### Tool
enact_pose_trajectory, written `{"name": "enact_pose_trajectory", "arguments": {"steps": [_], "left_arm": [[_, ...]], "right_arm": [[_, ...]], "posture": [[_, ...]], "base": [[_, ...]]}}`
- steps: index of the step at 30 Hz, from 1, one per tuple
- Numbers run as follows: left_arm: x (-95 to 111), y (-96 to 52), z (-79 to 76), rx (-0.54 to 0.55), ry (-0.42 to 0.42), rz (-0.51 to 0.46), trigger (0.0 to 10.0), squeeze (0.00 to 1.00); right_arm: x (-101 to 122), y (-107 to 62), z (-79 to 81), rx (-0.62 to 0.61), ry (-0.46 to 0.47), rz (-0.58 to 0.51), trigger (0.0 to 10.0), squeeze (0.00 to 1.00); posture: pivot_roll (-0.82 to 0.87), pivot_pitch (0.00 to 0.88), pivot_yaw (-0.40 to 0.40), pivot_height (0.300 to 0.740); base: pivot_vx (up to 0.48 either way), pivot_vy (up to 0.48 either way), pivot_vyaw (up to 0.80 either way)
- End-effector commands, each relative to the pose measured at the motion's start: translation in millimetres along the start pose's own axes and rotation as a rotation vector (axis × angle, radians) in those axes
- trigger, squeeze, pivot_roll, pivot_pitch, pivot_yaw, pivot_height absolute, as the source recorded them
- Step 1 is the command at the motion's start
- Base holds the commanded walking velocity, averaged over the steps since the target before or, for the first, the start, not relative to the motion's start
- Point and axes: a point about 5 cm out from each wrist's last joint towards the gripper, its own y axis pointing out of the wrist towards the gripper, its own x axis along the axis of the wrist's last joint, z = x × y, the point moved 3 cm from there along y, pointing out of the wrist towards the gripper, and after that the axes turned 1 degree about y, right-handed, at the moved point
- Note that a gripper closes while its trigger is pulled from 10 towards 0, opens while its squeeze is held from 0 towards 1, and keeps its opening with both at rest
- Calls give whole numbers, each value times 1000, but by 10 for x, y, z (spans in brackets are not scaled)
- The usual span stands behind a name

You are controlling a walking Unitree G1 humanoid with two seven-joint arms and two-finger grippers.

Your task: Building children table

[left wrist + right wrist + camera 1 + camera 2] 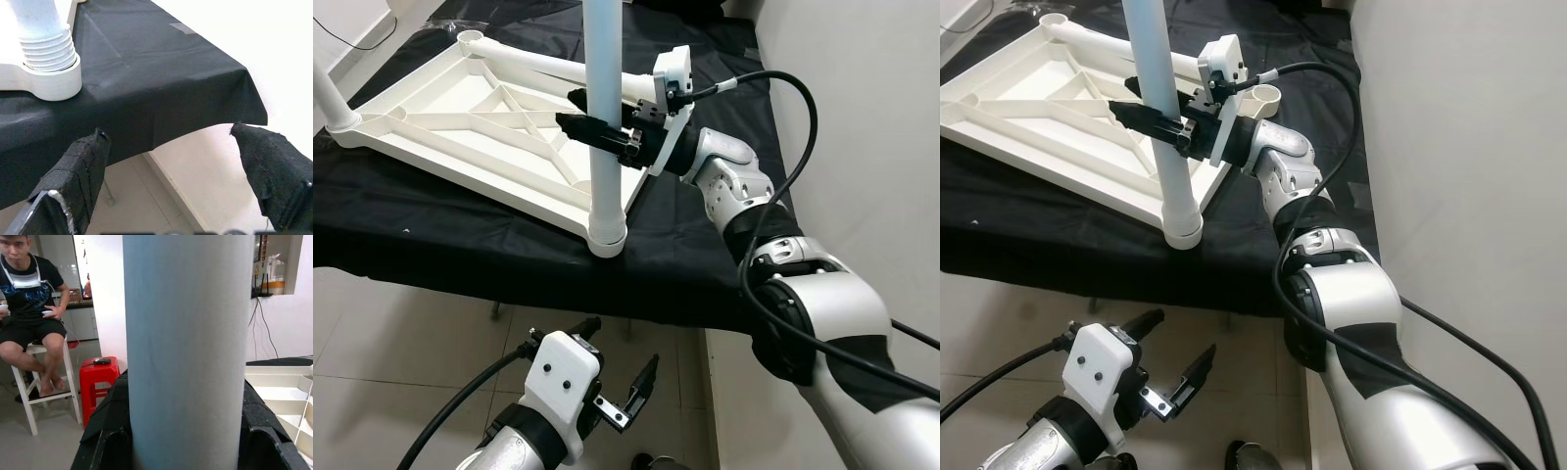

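The white children's table top lies upside down on a black-covered table. A pale leg stands upright in the near corner socket. My right gripper is shut on this leg at mid height, with a black finger on each side of the leg. Another leg stands in the left corner socket. My left gripper hangs open below the table's front edge, nothing between its fingers. The threaded base of the leg shows above them.
A white tube lies along the table top's far edge. A white wall runs close on the right. Tiled floor lies below the table. A person sits on a white stool beside a red stool.
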Motion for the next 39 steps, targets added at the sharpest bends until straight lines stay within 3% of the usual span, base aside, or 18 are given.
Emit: {"name": "enact_pose_trajectory", "arguments": {"steps": [1, 11, 19, 27, 39], "left_arm": [[-66, -9, -15, -8, -8, 26, 10000, 0], [-67, -6, -9, -6, -8, 26, 10000, 0], [-78, -4, 0, -7, -8, 29, 10000, 0], [-86, -6, 5, -10, -7, 32, 10000, 0], [-96, -1, 5, -14, -5, 32, 10000, 0]], "right_arm": [[-603, -193, 48, -62, 189, 134, 0, 0], [-573, -268, -25, -126, 196, 93, 0, 0], [-571, -406, -26, -100, 200, 60, 0, 0], [-611, -462, -4, -81, 183, 74, 0, 0], [-658, -460, -82, -190, 105, 144, 0, 0]], "posture": [[178, 307, -106, 740], [177, 306, -103, 740], [178, 304, -99, 740], [177, 304, -93, 740], [176, 291, -93, 740]], "base": [[0, 0, 0], [0, 0, 0], [0, 0, 0], [0, 0, 0], [0, 0, 0]]}}
